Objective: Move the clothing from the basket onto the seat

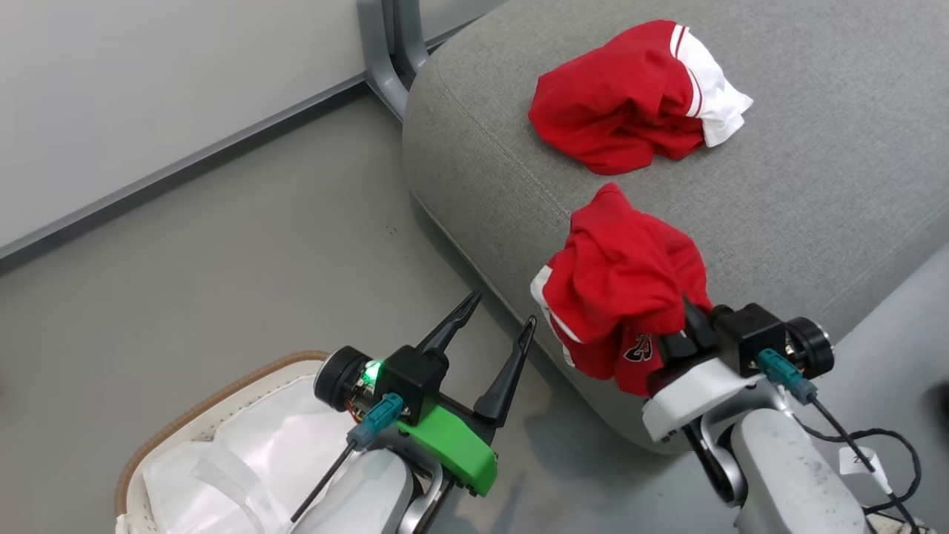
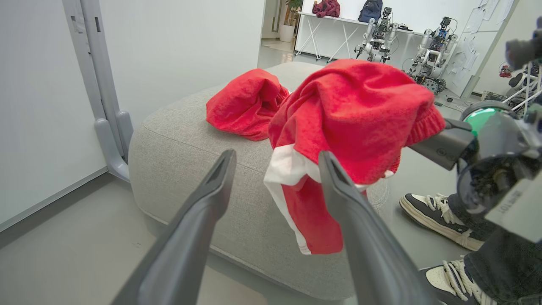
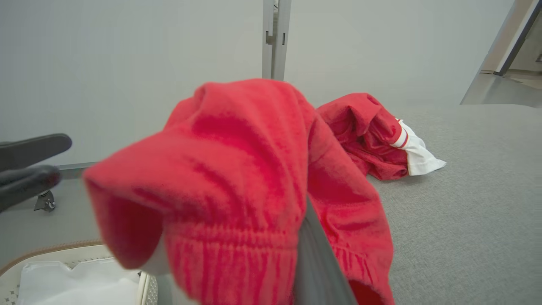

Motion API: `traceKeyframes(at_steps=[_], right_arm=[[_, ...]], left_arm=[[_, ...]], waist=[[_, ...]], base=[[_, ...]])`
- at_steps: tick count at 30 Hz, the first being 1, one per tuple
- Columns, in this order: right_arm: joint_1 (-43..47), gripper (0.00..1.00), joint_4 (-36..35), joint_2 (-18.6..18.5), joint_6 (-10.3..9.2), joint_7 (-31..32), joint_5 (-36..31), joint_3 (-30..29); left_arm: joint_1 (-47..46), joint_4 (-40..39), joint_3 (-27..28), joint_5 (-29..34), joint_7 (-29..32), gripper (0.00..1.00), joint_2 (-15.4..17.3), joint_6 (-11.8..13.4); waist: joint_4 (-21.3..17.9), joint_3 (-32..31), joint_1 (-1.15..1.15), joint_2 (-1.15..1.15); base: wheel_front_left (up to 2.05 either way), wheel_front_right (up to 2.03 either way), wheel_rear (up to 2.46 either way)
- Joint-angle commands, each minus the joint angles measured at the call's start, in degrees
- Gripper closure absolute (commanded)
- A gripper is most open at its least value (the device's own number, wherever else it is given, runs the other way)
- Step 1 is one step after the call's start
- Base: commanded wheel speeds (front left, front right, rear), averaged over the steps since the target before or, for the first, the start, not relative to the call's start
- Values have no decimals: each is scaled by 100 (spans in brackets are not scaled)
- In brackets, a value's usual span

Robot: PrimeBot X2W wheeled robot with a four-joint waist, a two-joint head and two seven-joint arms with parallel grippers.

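Held red garment (image 1: 623,289) is clamped in the right gripper (image 1: 688,320), bunched over the near edge of the grey seat cushion (image 1: 815,185). Its white-trimmed part is hung down past the cushion's side, and a small dark logo is seen on it. Second red garment (image 1: 637,96) is laid crumpled farther back on the cushion, apart from the first. Left gripper (image 1: 503,310) is held with fingers spread and nothing between them, over the floor between the laundry basket (image 1: 189,415) and the cushion. White liner (image 1: 252,452) is seen inside the basket. A person's sneakers (image 2: 436,212) are seen beside the cushion.
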Motion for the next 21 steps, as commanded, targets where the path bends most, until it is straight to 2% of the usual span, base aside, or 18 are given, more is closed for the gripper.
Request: traceKeyframes(at_steps=[1,7,12,16,21], right_arm=[[-128,100,1,-113,-6,-27,-85,-27],[-1024,100,140,-670,-7,-27,-238,-80],[-2164,100,367,-1181,-7,-27,-233,-368],[-2943,100,625,-1701,-6,-27,-391,-672],[-3712,100,1001,-1994,-7,-26,-464,-1129]], left_arm=[[-113,49,-6,-48,-2,0,36,-14],[-212,159,43,17,-2,0,184,-14],[-227,183,187,128,-2,0,374,-14],[-360,176,160,229,-2,0,485,-15],[-611,142,81,276,-2,0,595,-15]], waist=[[-39,110,0,0],[-32,434,0,0],[-26,826,0,0],[183,1182,0,0],[412,1648,0,0]], base=[[0,0,0],[0,0,0],[0,0,0],[0,0,0],[0,0,0]])
